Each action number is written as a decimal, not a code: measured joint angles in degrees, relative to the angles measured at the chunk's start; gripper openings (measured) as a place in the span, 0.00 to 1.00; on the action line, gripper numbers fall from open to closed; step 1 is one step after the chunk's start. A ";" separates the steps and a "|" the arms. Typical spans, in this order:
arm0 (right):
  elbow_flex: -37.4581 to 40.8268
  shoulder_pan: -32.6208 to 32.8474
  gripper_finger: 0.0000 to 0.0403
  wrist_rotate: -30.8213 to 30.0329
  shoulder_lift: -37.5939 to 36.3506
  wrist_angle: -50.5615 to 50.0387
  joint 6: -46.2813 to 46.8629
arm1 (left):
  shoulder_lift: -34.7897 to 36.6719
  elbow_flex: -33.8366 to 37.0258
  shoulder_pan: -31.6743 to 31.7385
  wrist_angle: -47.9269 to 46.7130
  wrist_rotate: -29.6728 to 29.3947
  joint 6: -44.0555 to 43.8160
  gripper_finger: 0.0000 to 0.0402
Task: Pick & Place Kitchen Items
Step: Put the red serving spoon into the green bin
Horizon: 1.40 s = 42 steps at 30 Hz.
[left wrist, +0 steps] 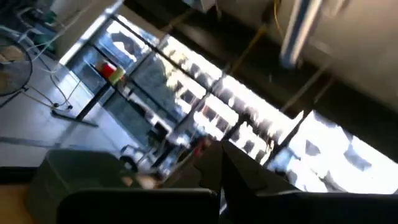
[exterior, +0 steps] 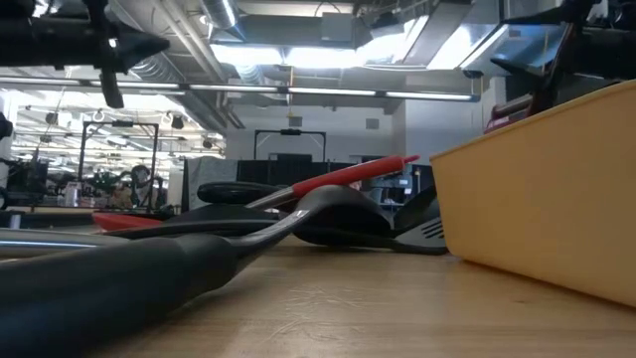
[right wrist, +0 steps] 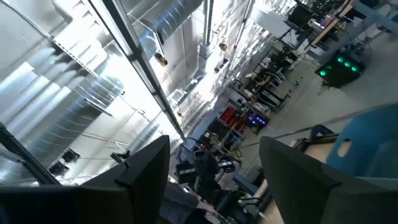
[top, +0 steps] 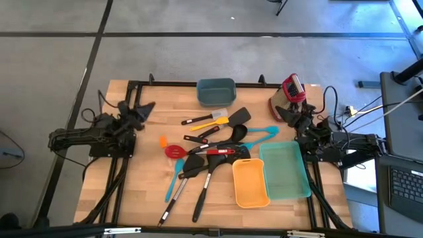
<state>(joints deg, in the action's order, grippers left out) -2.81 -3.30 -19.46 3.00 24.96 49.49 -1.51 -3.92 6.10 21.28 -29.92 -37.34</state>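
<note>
Utensils (top: 208,155) all lay loose on my table (top: 132,192); bins stood empty; left gripper (top: 147,107) closed, right gripper (top: 283,111) spread, neither holding anything

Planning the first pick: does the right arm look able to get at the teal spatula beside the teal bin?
Probably yes. The right gripper is open and raised at the table's right side, and the teal spatula lies uncovered nearby, nothing between them.

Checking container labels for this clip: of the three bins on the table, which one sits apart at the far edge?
The dark teal bin, alone at the table's far edge. The yellow bin and the light green bin lie side by side near the front right.
</note>
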 joint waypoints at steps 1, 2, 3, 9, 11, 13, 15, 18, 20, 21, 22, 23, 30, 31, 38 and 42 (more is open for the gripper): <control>0.00 -0.01 0.62 0.00 0.07 1.86 0.10 | 0.01 -0.02 0.01 1.19 -1.52 -1.74 0.00; 0.00 -0.01 0.62 0.00 0.25 3.95 0.13 | 0.01 -0.02 0.01 1.99 -2.62 -3.51 0.00; 0.00 -0.02 0.62 0.00 0.51 6.16 -0.07 | 0.01 -0.02 0.01 2.60 -3.27 -5.08 0.00; 0.00 0.01 0.62 0.00 3.62 22.08 -4.87 | -0.29 -0.02 0.01 1.89 -2.32 -9.62 0.00; 0.00 0.01 0.62 0.00 5.13 25.36 -5.17 | -0.32 -0.02 0.01 1.67 -1.71 -10.14 0.00; 0.00 0.01 0.62 0.00 6.83 27.38 -5.19 | -0.32 -0.02 0.01 1.72 -1.41 -10.17 0.00; -0.01 0.00 0.62 0.00 8.63 28.60 -5.14 | -0.32 -0.02 0.01 1.85 -1.41 -10.70 0.00; -1.19 -0.01 0.62 0.04 11.77 28.62 -4.67 | -0.32 -0.02 0.01 2.01 -1.48 -11.46 0.00; -2.87 0.01 0.62 0.67 14.32 28.62 -4.50 | -0.32 -0.02 0.01 1.99 -1.91 -11.46 0.00; -3.93 -0.02 0.62 1.21 15.74 28.53 -4.49 | -0.32 -0.02 0.00 1.97 -2.41 -11.45 0.00; -5.14 0.01 0.62 1.62 17.26 28.48 -4.49 | -0.32 -0.02 0.01 1.92 -2.98 -11.45 0.00; -6.41 0.01 0.62 1.90 18.78 28.47 -4.49 | -0.32 -0.03 0.01 1.80 -3.55 -11.46 0.00; -16.85 0.00 0.62 6.60 30.47 27.95 -5.01 | -0.32 -0.04 0.01 1.63 -9.00 -11.45 0.00; -18.04 0.01 0.62 6.77 32.00 27.66 -5.02 | -0.32 -0.04 0.01 1.63 -9.73 -11.46 0.00; -24.00 0.01 0.62 6.78 40.86 27.57 -4.73 | -0.32 -0.04 0.01 1.63 -12.17 -11.61 0.00; -25.93 0.01 0.62 6.61 44.49 27.56 -2.48 | -0.32 -0.07 0.01 1.63 -11.80 -13.32 0.00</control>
<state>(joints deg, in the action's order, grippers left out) -28.74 -3.29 -12.85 47.49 52.52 47.01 -1.83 -3.99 6.11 22.92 -41.72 -50.66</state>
